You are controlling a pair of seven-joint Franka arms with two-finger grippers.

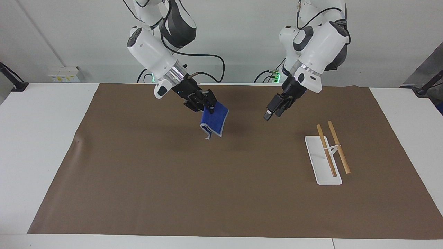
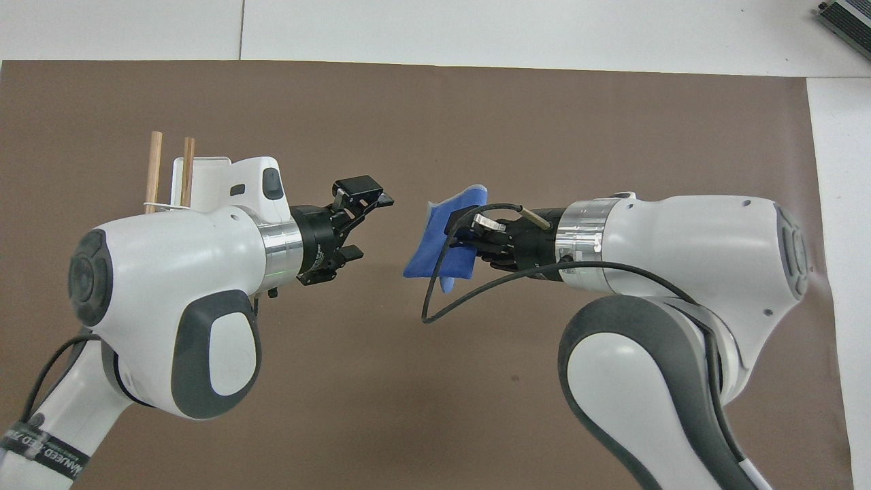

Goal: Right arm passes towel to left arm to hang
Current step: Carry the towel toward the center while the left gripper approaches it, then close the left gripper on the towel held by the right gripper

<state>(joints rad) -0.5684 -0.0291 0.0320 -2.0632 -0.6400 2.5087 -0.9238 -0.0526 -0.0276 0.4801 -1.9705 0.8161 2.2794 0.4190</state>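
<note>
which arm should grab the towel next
Left. Its gripper is open and empty, facing the towel across a short gap above the mat. The right gripper already holds the towel.

Readable text: one partial label

A black band (image 2: pixel 41 450) around the left arm (image 2: pixel 170 306), below its grey elbow cover, carries white capital letters; they are cut off and too small to read for certain. Nothing else bears legible writing.
</note>
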